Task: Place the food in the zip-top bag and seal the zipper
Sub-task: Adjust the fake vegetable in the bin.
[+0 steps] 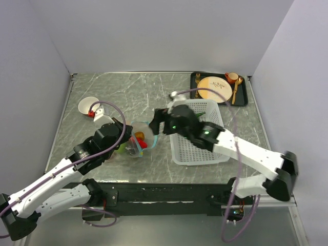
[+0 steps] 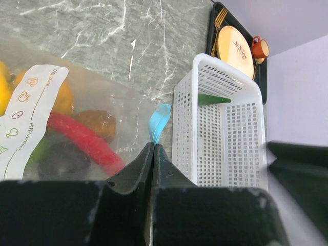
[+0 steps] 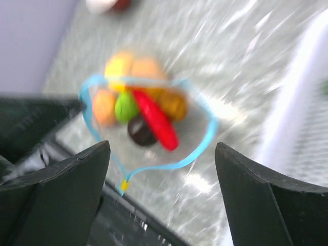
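Blue zipper ring lies mid-frame, stretched left to right, mouth facing the wide-open, empty right gripper; left gripper pinches its end.

Grey white-veined marble bench; white mesh basket; light blue zipper; red pepper, lime-green round, dark brown round, yellow round; tan plate; black tray.

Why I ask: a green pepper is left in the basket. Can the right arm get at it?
Probably yes: the right gripper hangs open and empty just beside the white mesh basket, and nothing covers the green pepper.
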{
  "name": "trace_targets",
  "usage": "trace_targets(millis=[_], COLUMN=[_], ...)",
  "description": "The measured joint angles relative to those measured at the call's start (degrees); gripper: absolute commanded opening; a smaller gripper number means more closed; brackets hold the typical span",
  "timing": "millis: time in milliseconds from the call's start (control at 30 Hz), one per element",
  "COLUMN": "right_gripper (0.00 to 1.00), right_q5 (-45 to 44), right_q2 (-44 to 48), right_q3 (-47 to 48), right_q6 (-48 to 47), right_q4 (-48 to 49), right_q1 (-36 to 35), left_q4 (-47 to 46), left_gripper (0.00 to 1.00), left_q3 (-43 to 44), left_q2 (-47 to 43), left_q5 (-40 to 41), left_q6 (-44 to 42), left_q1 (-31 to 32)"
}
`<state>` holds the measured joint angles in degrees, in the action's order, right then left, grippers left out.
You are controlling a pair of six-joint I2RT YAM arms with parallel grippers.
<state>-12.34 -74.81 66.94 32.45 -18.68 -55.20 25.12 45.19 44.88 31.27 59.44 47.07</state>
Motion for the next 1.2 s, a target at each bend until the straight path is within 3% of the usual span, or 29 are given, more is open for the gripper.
trace_targets(millis=[200,333,467,700,1200], right_gripper=[0.94,0.94,0.91,0.90,0.89], right_q5=[-3.8,-2.3,1.4,6.9,9.6], right_q2=[6.2,2.7,-4.1,-13.1,-23.3], right_q3=[-3.5,-7.5,-8.1,-7.1,0.6], right_q6=[-0.1,0.8,2.2,5.7,8.7], right_q4=[-0.8,-3.5,-4.8,-4.3,-1.3], right_q1=[12.2,22.6,28.6,32.4,32.7], left_q4=[0.0,-0.1,-0.3,-0.1,-0.2], left_gripper=[0.05,0.05,0.05,0.06,0.06], left_q3=[0.0,0.0,-0.1,-0.1,-0.1], left_q2=[0.0,0.1,0.7,1.2,1.0], left_q5=[0.0,0.0,0.0,0.0,0.6], left_q6=[0.0,0.0,0.0,0.0,0.0], left_q1=[0.0,0.0,0.0,0.0,0.0])
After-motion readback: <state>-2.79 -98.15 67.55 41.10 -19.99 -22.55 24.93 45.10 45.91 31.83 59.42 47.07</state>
